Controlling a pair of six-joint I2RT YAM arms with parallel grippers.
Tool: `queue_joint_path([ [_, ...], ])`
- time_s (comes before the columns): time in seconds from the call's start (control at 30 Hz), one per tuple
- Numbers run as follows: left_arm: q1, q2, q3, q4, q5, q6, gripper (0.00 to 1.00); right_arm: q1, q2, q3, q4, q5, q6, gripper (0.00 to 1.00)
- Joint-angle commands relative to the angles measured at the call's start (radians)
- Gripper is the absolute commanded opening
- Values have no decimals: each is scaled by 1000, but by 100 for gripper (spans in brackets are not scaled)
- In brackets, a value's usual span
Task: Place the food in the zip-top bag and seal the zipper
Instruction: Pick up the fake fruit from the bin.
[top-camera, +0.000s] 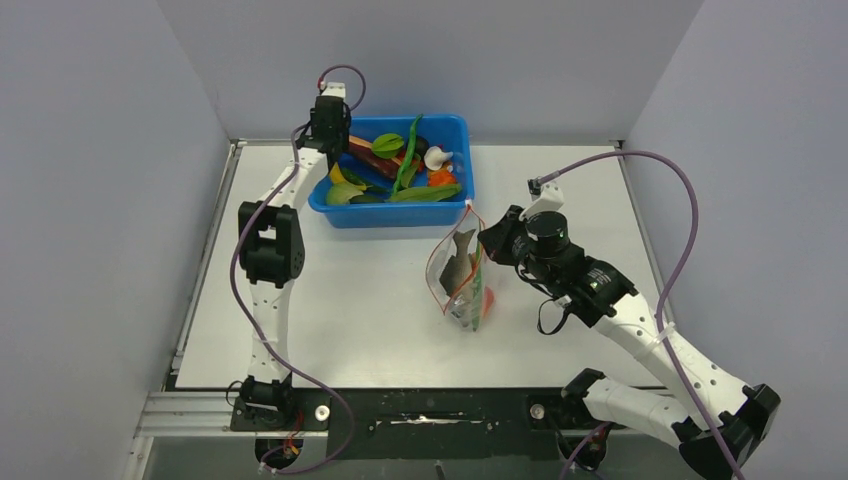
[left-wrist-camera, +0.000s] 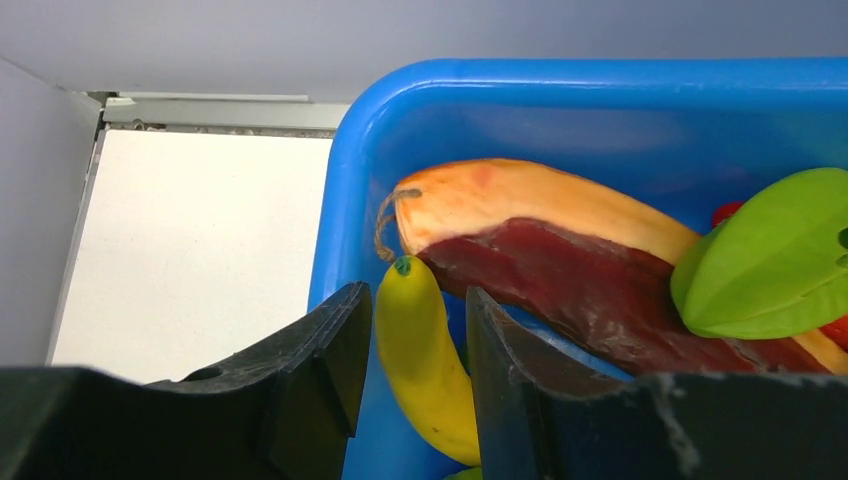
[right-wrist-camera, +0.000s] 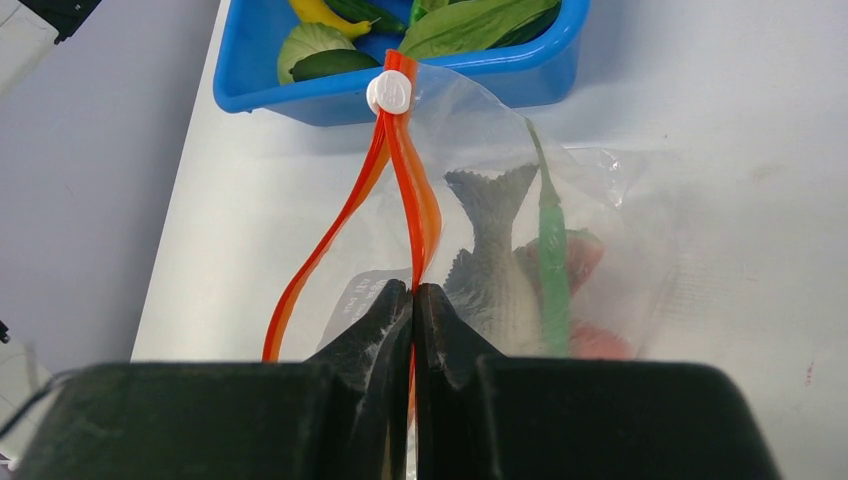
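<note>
In the left wrist view a yellow banana (left-wrist-camera: 425, 350) lies in the blue tub (left-wrist-camera: 345, 200), and my left gripper (left-wrist-camera: 415, 293) is part open around it, one finger to each side. Beside it lie a papaya slice (left-wrist-camera: 560, 250) and a green star fruit (left-wrist-camera: 780, 255). The zip-top bag (top-camera: 460, 280) stands on the table in front of the tub (top-camera: 395, 215), mouth gaping. My right gripper (right-wrist-camera: 412, 288) is shut on one side of its red-orange zipper (right-wrist-camera: 400, 190), whose slider (right-wrist-camera: 389, 92) sits at the far end. A grey fish (right-wrist-camera: 495, 270), a green pod (right-wrist-camera: 552, 260) and red fruit (right-wrist-camera: 588, 250) are inside.
The tub at the back of the table holds more food: green pods and leaves (top-camera: 425, 192), a white mushroom (top-camera: 436, 157) and orange pieces (top-camera: 440, 178). Grey walls close in the table on the left, back and right. White tabletop (top-camera: 340, 300) lies between tub and arm bases.
</note>
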Motion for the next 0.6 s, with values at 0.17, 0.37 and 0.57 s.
queue_joint_path([
  [0.17,25,31,61,10,35,9,39,-4,7,39,56,9,8,0],
  [0.37,34,57,79,14,21,8,39,-4,0,24,60,9,14,0],
  [0.57,33,80,85,40,7,5,40,-5,8,28,60,4,9,0],
])
